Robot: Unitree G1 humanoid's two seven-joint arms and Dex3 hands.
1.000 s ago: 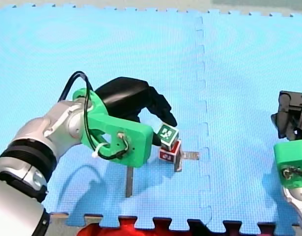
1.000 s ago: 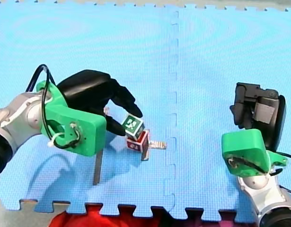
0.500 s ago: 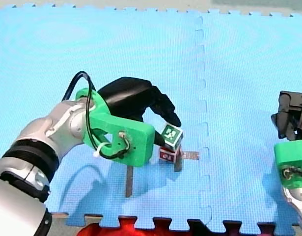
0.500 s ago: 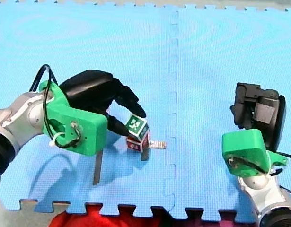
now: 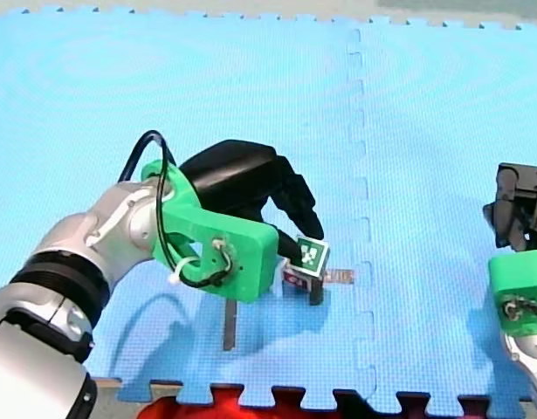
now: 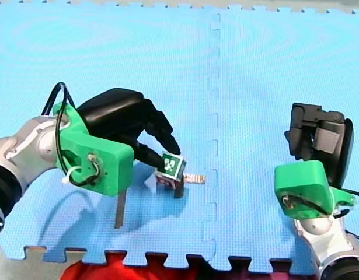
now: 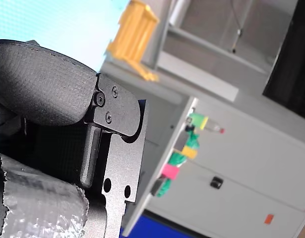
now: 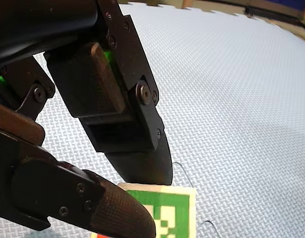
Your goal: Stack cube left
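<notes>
Head view, green cube (image 6: 171,164) between left hand (image 6: 122,119) fingers (image 6: 166,136), seemingly atop red cube (image 6: 162,181)

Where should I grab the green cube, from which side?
Pinch its two opposite side faces from the side, as the left hand does: the green cube sits tilted on the red cube, so its underside is blocked. The right hand is far right.

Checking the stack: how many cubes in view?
2. Green cube, tilted in the left hand, atop the red cube on the mat. Right hand at far right. Others may be hidden.
</notes>
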